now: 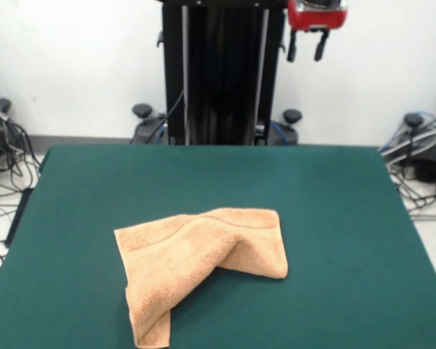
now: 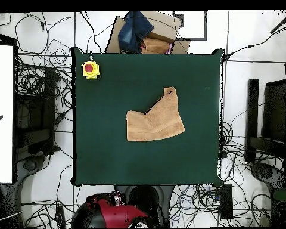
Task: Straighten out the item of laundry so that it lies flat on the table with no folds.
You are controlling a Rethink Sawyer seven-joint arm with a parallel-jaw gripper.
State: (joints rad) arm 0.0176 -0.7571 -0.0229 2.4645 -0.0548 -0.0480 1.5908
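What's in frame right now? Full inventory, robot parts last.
towel: 1, peach-orange, mid-table, crumpled with a fold raised across it
table: 1, dark green top, under the towel
emergency-stop button: 1, red on a yellow box, at a table corner in the overhead view
cardboard box: 1, brown, off the table's far edge in the overhead view, with blue cloth on it
cables: many, black, on the floor around the table
gripper: 1, red body and black fingers, raised above the table, open, holding nothing
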